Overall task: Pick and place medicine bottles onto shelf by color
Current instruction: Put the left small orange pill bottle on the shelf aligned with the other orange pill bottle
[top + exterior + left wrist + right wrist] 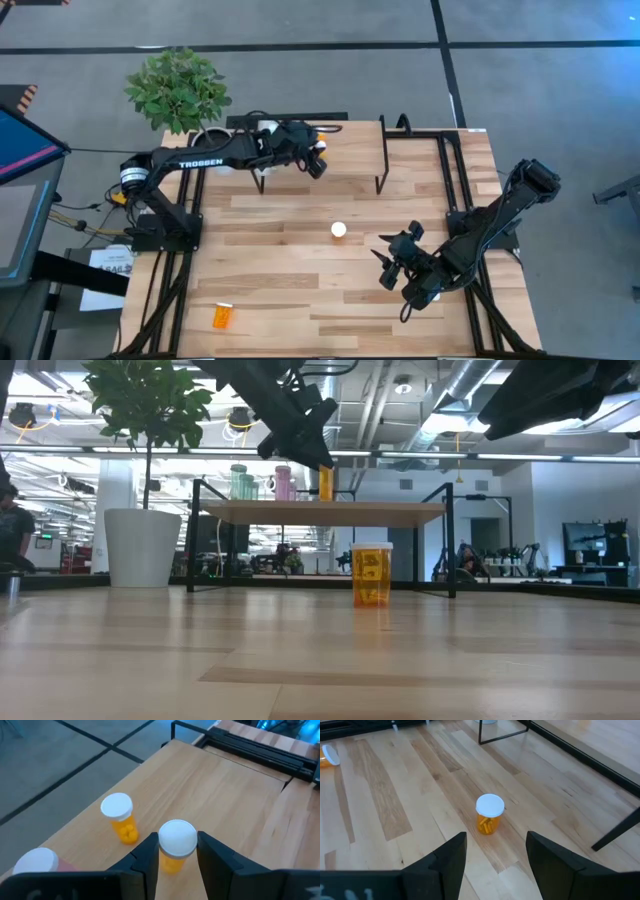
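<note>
I've got the left gripper (176,857) clamped on an orange pill bottle (176,842) over the shelf (210,795); 2nd orange bottle (120,817) just beside it. Right gripper (495,852) fingers apart, orange bottle on table (489,814) ahead.

On the light-wood shelf (325,513) stand two teal bottles (243,483), a pink one (283,482) and an orange one (123,818), all upright with white caps. Another small orange bottle (176,845) sits upright between the left gripper's fingers (151,854) beside that orange one. A larger orange bottle (371,574) stands mid-table and one more (222,316) lies tipped near the front-left edge.
</note>
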You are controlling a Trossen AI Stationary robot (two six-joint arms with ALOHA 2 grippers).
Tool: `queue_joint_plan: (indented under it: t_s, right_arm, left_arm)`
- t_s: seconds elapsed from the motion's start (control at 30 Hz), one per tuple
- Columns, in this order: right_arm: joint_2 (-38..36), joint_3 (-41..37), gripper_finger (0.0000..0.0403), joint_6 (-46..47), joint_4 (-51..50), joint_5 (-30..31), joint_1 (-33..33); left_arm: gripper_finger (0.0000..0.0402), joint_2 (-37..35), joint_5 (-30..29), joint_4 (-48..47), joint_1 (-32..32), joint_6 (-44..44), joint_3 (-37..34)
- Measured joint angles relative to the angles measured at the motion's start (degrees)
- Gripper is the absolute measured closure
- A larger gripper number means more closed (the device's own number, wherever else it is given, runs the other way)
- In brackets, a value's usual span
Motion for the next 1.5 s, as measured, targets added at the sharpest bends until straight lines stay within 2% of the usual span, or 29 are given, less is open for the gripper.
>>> queue_joint_plan:
  t_s: [0.27,0.53,1.33,1.5]
  right_arm:
    - [0.00,0.00,0.0178,0.13,0.04,0.00,0.00]
    - [0.00,0.00,0.0178,0.15,0.06,-0.01,-0.04]
    - [0.00,0.00,0.0178,0.13,0.83,-0.04,-0.04]
    - [0.00,0.00,0.0178,0.12,0.94,-0.04,-0.04]
  left_arm:
    - [0.0301,0.00,5.54,-1.63,2.45,-0.39,0.00]
    - [0.0301,-0.02,7.39,-1.63,2.51,0.20,0.00]
    - [0.0300,-0.04,7.15,-1.15,2.79,1.79,0.00]
    - [0.0273,-0.07,7.89,-1.09,2.79,1.79,0.00]
